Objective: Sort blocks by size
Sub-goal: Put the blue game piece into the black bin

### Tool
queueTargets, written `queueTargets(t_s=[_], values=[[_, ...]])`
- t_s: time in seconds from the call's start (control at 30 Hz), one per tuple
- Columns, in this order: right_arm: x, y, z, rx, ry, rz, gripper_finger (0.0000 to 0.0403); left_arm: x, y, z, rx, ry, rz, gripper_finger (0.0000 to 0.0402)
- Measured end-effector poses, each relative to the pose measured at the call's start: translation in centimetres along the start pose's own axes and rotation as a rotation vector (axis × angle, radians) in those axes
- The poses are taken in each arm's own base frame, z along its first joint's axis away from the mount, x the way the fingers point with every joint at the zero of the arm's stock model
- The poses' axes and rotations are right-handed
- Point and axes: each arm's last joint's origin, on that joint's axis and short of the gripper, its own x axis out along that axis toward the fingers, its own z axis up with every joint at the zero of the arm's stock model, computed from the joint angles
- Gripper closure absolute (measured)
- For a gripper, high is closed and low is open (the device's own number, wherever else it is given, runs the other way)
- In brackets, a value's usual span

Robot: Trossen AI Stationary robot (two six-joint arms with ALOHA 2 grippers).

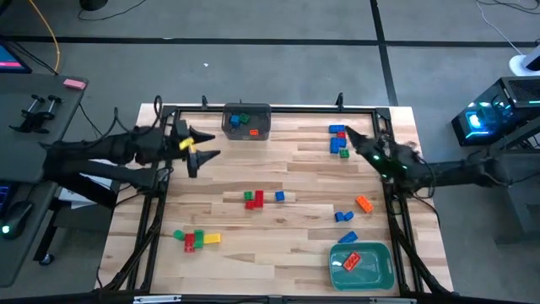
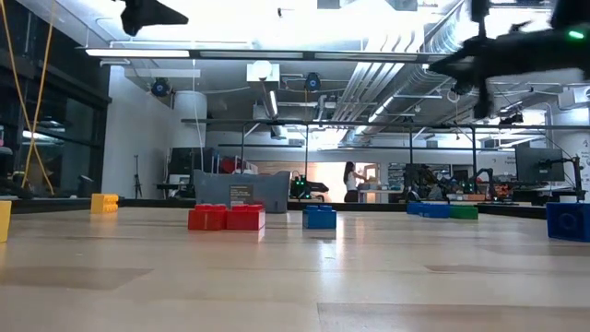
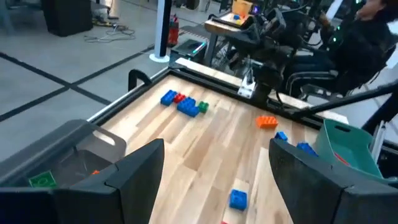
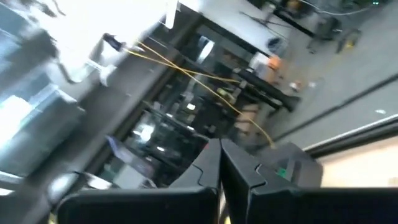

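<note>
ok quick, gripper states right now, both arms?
Left gripper: open, holding nothing, raised over the table's left side near the dark grey bin.
Right gripper: shut, nothing visible between the fingers, raised near the blocks at the far right.

Open wood mid-table between the red-green blocks (image 1: 254,198) and grey bin (image 1: 246,122).

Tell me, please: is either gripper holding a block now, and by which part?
Neither. The left gripper is open and empty; the right gripper is shut with nothing visible between its fingers.

One dark grey bin (image 1: 246,122), one teal tray (image 1: 364,266), and two arms.
</note>
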Motion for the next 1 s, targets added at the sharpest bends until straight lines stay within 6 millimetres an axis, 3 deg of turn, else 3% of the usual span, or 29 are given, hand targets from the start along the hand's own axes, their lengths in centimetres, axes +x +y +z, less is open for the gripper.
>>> queueTargets(t_s=[0.17, 0.27, 0.4, 0.57, 0.7, 0.87, 1.0], values=[[6.9, 4.1, -2.3, -0.169, 0.191, 0.062, 0.0402, 1.3, 1.5, 0.7, -0.081, -0.023, 0.050, 0.0129], [11.1, 6.4, -4.4, -0.339, 0.445, 0.223, 0.0402, 2.1, 2.0, 1.1, -0.157, -0.057, 0.086, 0.0129], [14.1, 8.2, -7.1, -0.538, 0.867, 0.356, 0.0402, 2.7, 2.2, 1.3, -0.272, -0.084, 0.091, 0.0129], [15.0, 8.1, -7.6, -0.812, 1.287, 0.129, 0.0402, 2.8, 2.2, 1.3, -0.380, -0.093, 0.095, 0.0129], [14.7, 6.6, -8.1, -0.936, 1.469, -0.069, 0.0402, 2.8, 2.2, 1.3, -0.415, -0.097, 0.096, 0.0129], [14.9, 4.8, -9.9, -0.902, 1.555, -0.149, 0.0402, 2.8, 2.2, 1.2, -0.352, -0.083, 0.106, 0.0129], [14.9, 4.5, -12.4, -0.889, 1.569, -0.111, 0.0397, 2.8, 2.2, 1.2, -0.345, -0.073, 0.084, 0.0129]])
